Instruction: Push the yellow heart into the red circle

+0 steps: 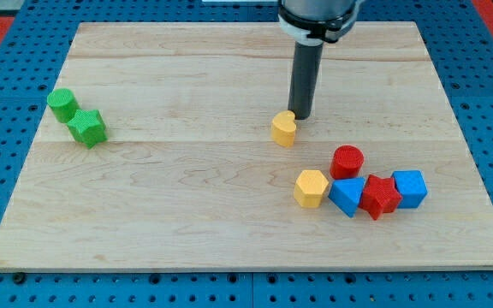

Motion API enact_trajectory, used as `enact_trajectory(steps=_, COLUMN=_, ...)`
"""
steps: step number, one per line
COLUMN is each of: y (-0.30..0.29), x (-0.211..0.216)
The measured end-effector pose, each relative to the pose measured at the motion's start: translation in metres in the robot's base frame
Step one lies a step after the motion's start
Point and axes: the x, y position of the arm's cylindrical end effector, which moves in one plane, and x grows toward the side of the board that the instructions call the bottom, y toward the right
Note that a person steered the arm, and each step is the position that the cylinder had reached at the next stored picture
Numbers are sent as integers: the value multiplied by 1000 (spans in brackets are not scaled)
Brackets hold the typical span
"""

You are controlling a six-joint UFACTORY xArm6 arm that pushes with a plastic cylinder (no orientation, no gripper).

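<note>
The yellow heart point(284, 129) lies near the middle of the wooden board point(187, 205). The red circle point(347, 161) stands below and to the right of it, at the top of a cluster of blocks. My tip point(301, 116) is just above and to the right of the yellow heart, touching or almost touching its upper right edge. The rod rises straight up to the arm at the view's top.
Around the red circle lie a yellow hexagon point(311, 188), a blue triangle-like block point(347, 196), a red star point(379, 196) and a blue cube point(409, 188). A green circle point(61, 103) and a green star point(86, 128) sit at the view's left.
</note>
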Motion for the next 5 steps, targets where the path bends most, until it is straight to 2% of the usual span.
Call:
enact_trajectory(steps=1, y=-33, x=-9)
enact_trajectory(steps=2, y=-46, x=4)
enact_trajectory(steps=5, y=29, x=13)
